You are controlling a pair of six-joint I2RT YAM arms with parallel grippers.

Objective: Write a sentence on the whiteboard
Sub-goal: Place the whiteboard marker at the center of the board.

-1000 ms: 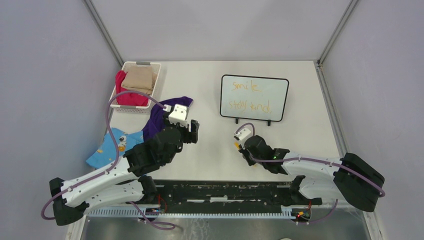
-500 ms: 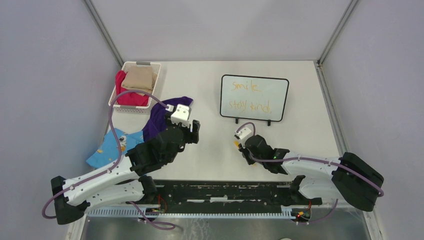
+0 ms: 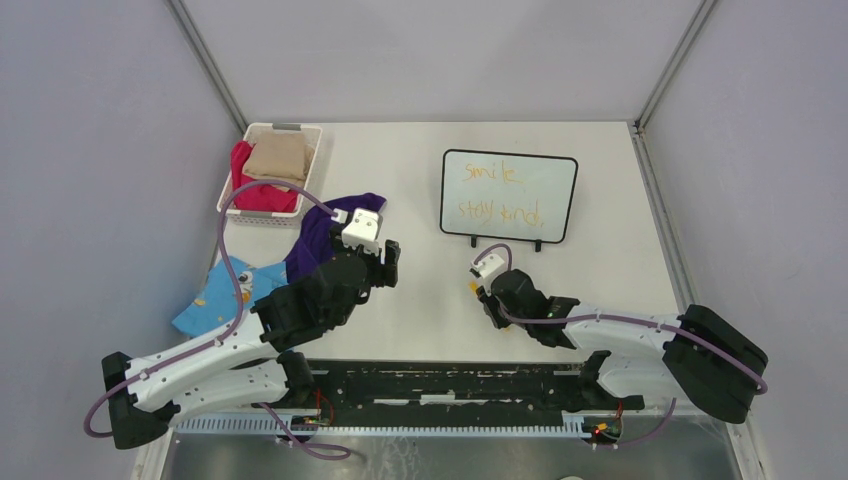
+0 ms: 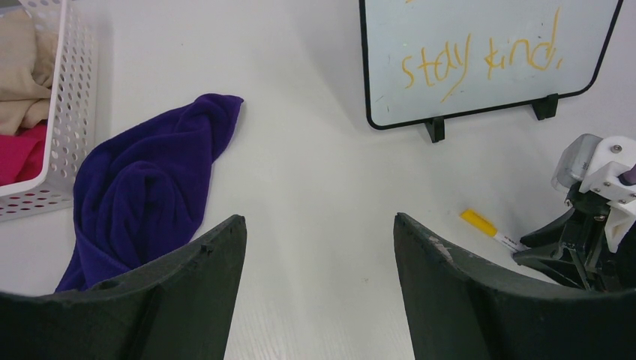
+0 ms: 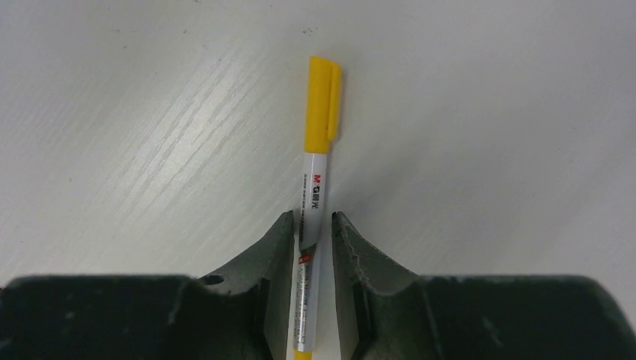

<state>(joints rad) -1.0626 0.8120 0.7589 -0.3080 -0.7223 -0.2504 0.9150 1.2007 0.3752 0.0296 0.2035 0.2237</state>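
Yellow-capped marker let go, on the table between right pincer's fingers

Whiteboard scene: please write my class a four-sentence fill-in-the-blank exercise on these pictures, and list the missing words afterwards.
1. The top line on the whiteboard reads ____.
2. The marker has a ____ cap.
3. The marker lies on the table between the ____ arm's jaws.
4. The purple cloth lies beside the white ____.

Missing words: smile; yellow; right; basket.
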